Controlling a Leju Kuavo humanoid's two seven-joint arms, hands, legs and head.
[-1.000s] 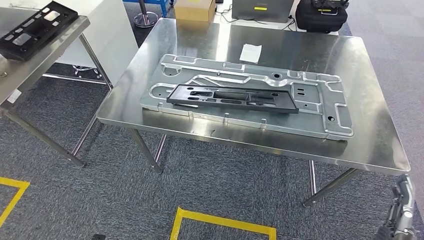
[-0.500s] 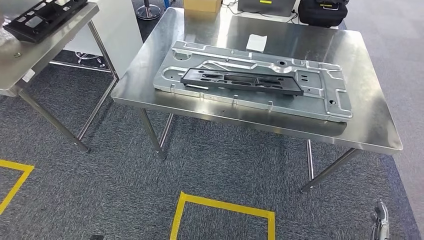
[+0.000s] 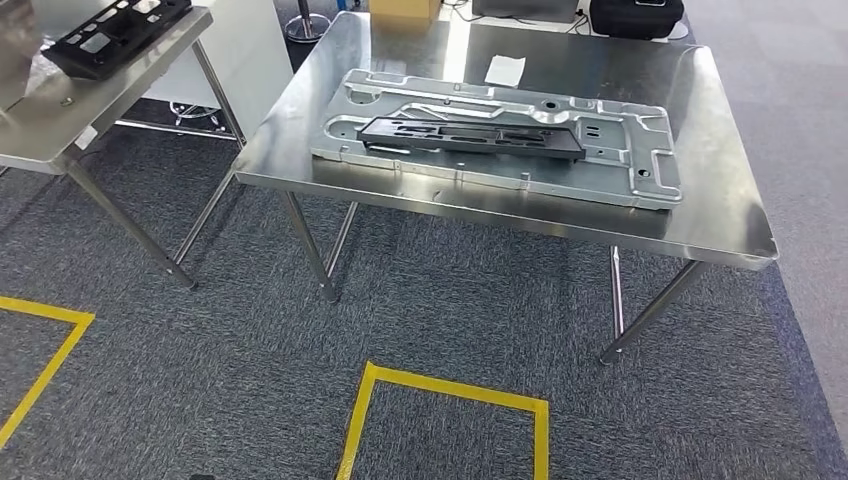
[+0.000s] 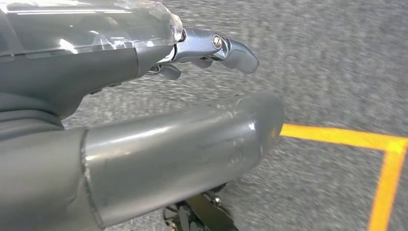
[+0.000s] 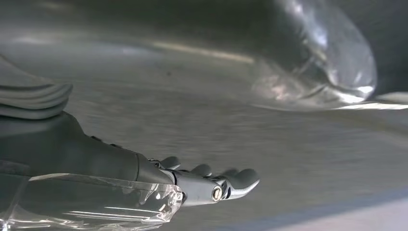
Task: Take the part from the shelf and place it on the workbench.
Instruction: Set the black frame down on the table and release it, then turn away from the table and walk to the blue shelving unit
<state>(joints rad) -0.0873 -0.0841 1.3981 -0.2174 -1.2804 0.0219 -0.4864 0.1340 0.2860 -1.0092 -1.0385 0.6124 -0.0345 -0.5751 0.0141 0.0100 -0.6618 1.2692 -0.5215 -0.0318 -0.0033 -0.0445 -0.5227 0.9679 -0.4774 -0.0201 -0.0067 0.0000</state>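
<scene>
Placement done: black part (image 3: pixel 468 136) on grey panel (image 3: pixel 640 180), counter (image 3: pixel 720 215) centre; left hand (image 4: pixel 144 96), right hand (image 5: pixel 144 183) empty, fingers (image 5: pixel 235 179) loosely extended; return to shelf.

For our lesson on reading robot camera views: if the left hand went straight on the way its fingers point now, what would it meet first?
Probably the grey carpet: the left hand holds nothing and nothing stands in its line. A yellow floor line lies off to one side. Depth is unclear.

the right hand has dropped from the head view.
</scene>
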